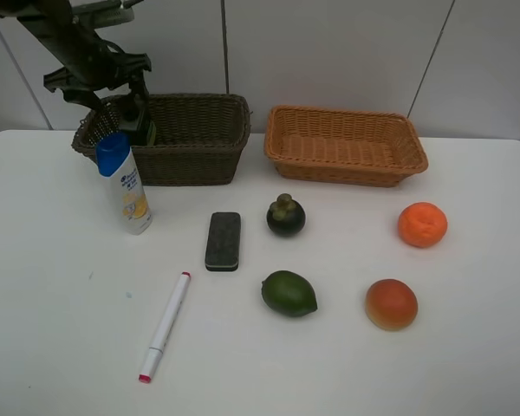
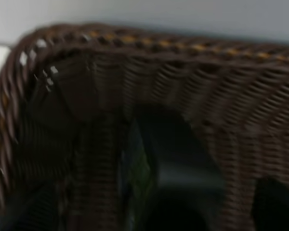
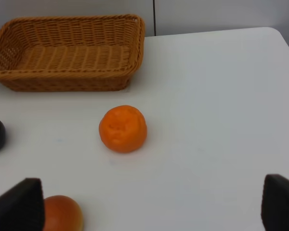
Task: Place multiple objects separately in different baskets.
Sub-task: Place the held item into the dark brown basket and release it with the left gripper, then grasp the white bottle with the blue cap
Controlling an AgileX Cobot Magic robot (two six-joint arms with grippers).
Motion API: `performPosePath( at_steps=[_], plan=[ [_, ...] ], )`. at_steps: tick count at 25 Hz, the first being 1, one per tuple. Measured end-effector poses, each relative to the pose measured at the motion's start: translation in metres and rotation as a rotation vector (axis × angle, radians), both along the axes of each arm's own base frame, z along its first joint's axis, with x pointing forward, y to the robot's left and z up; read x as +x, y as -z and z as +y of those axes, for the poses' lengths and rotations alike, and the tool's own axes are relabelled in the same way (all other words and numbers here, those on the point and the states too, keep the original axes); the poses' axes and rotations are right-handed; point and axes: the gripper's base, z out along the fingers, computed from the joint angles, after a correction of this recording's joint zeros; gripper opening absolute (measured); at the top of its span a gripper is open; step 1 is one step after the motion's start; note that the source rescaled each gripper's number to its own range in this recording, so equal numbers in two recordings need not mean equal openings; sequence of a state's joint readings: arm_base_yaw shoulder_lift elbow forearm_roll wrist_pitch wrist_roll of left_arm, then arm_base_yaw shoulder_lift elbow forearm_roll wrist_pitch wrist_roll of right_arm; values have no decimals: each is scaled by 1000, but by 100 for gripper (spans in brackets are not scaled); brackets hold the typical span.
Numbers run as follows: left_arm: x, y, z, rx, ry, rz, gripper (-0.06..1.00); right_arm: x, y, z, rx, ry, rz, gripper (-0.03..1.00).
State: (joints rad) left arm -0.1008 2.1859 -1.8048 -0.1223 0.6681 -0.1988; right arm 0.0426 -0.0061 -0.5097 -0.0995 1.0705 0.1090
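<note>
A dark box-shaped object (image 1: 146, 132) sits down inside the left end of the dark brown basket (image 1: 195, 163), a deep rectangular one of tight wicker with a braided rim. Only a sliver of the object shows above that rim, and the left wrist view is too blurred to give more than a dark shape with a greenish patch against the woven wall. The left tool (image 1: 139, 113) hangs over that same end, its tip at rim height above the object, and the black arm (image 1: 69, 43) slants down to it from the upper left. Its jaws are spread, not closed on the object. Just in front of the basket's left corner a shampoo bottle (image 1: 128, 195) of smooth white plastic stands upright on the white table (image 1: 52, 347), with its blue cap (image 1: 113, 154) showing against the weave. Further forward lie a flat black eraser (image 1: 223, 241) with rounded corners and a slim white marker (image 1: 165, 326) with a pink tip, set at a slant. Right of the eraser are a round dark mangosteen (image 1: 285, 216) with a greenish crown and a smooth oval green fruit (image 1: 289, 293). The shallower tan basket (image 1: 347, 172), of light open weave, stands beside the dark one, apart from it. A dimpled orange (image 1: 422, 224) and a smooth red-orange fruit (image 1: 391, 304) lie in front of it. The right tool (image 3: 149, 204) hovers high up, facing these two, its dark fingertips (image 3: 17, 207) spread wide with nothing between them.
</note>
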Motion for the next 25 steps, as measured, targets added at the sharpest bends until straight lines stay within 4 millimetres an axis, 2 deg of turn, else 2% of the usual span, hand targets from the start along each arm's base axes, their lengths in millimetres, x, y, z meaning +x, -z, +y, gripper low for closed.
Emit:
performPosePath(
  at_steps=[6,9,12,15,19,21,25],
  plan=[
    [-17,-78,-7,-58,79,148,100,0,0,0,0,0,0,100],
    [-23,-103,-11,-64,129,129,100,0,0,0,0,0,0,100],
    [-30,-115,-20,-58,175,108,100,0,0,0,0,0,0,100],
    [-45,-124,-38,-39,257,99,100,0,0,0,0,0,0,100],
    [-87,-132,-65,4,395,128,100,0,0,0,0,0,0,100],
    [-109,-130,-67,42,432,161,100,0,0,0,0,0,0,100],
    [-148,-113,-53,116,445,258,100,0,0,0,0,0,0,100]
  ],
)
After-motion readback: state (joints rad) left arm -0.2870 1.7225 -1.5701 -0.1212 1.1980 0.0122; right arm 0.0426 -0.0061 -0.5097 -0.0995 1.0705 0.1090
